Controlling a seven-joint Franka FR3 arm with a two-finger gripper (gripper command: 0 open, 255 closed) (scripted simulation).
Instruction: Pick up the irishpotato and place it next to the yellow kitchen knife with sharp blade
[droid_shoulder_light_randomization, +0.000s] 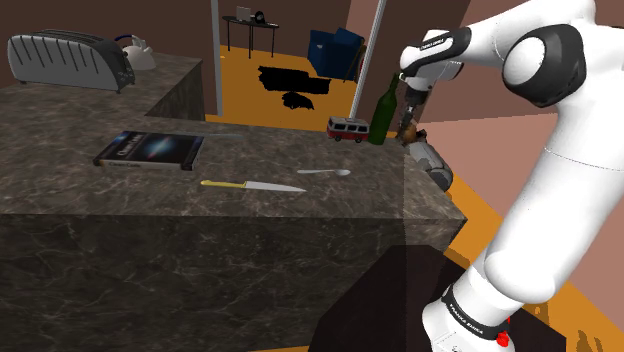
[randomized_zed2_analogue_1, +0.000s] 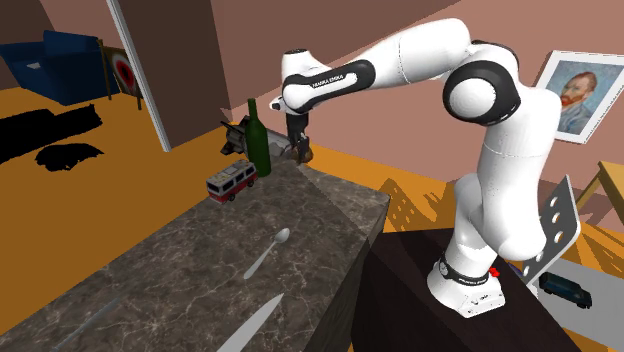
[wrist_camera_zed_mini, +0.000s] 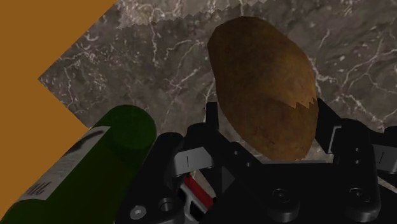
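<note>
I am holding the potato (wrist_camera_zed_mini: 264, 89) in the gripper (wrist_camera_zed_mini: 270, 130); the two black fingers are pressing on its sides, closed only as far as its width allows, and I am reading that as a firm clasp. The potato is hanging over the corner of the marble counter (droid_shoulder_light_randomization: 260, 150), just beside the green bottle (droid_shoulder_light_randomization: 383, 108); whether it is clear of the stone I cannot tell for certain. So I am judging the pick as done and the carry as the step in hand. The knife (droid_shoulder_light_randomization: 250, 186), yellow-handled, is lying well apart toward the shoulder view's left, near the book (droid_shoulder_light_randomization: 150, 150); the next move is calling for a lift, then a sweep across to a bare patch beside the knife. The bottle is standing nearest and could be tipped by the hand; the toy bus (droid_shoulder_light_randomization: 345, 128) and the spoon (droid_shoulder_light_randomization: 325, 173) are lying between the gripper and the knife, so I am planning to pass above them.
</note>
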